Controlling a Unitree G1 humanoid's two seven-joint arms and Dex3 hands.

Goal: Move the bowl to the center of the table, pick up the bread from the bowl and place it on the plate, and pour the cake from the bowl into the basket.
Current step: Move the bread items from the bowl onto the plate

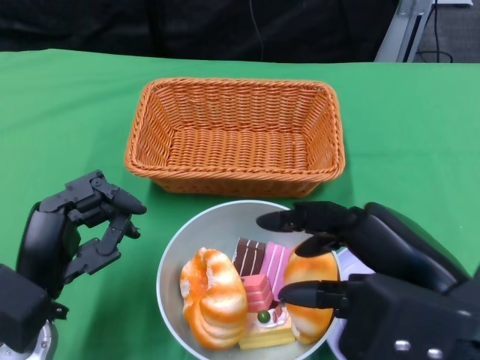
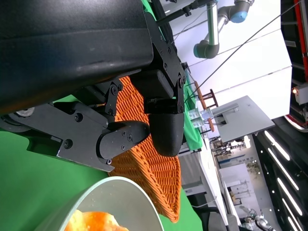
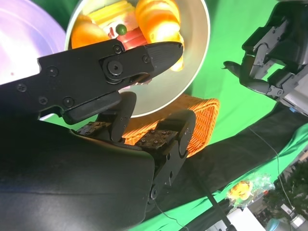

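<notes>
Bowl (image 1: 174, 259), bread, cake, basket, plate
Grey, holding two orange bread rolls (image 1: 212, 297) and cake pieces (image 1: 259, 289); just before empty wicker basket (image 1: 235, 136); beside lilac plate (image 3: 24, 38).

We see the woven orange wicker basket (image 1: 235, 136) behind the round grey bowl (image 1: 180, 247), just beside its far rim. In the bowl, a glazed bread roll (image 1: 212, 297) lies left, small cake pieces (image 1: 259, 281) in the middle, another bread roll (image 1: 311, 289) right. A lilac plate (image 1: 352, 262) lies right of the bowl.
</notes>
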